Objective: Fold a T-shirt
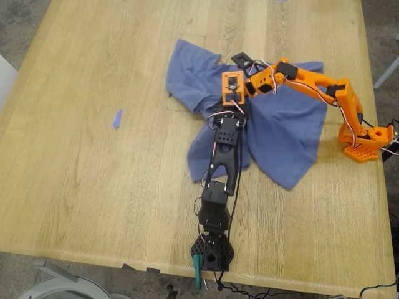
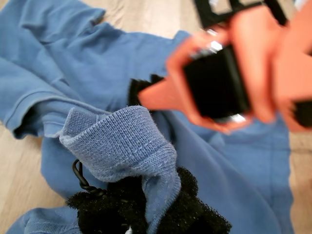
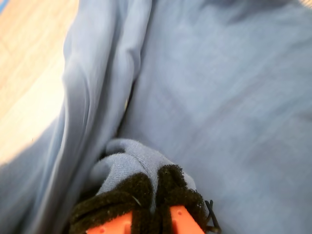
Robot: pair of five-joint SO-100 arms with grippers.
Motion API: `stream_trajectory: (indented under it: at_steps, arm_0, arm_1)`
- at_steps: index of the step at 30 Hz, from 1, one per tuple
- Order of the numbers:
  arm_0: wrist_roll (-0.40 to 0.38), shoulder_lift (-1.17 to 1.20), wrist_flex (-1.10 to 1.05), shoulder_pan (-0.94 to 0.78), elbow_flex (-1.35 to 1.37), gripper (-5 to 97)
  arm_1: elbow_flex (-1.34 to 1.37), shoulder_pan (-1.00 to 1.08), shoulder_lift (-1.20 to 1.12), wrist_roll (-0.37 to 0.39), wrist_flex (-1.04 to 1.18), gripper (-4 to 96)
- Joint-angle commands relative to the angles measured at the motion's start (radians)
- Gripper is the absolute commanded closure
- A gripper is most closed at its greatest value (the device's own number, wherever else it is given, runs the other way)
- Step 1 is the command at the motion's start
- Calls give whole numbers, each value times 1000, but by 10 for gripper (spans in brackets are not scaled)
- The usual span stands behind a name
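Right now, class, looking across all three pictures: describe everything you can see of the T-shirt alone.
The T-shirt is periwinkle-blue soft knit cotton, crumpled and unfolded on the wooden table, right of centre in the exterior view. A hemmed sleeve and ribbed edging show; no chest print is visible. My first gripper pinches a ribbed fold between black padded fingers, lifting it slightly. My second gripper, orange with black pads, also clamps a bunch of cloth. Both arms lie over it.
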Motion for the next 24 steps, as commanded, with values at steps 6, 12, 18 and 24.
stream_trajectory:
  at_steps: [6,12,18,24]
  arm_0:
    - [17,212,-75,161,-34,918]
    - [29,192,-138,313,-35,918]
    - [78,166,-285,430,109,918]
    - [74,107,-445,482,282,918]
  arm_1:
    - [-95,81,51,-8,-41,915]
    - [-95,123,34,-5,-94,915]
    - [-95,140,-5,3,-155,915]
    - [-95,149,-44,17,-186,915]
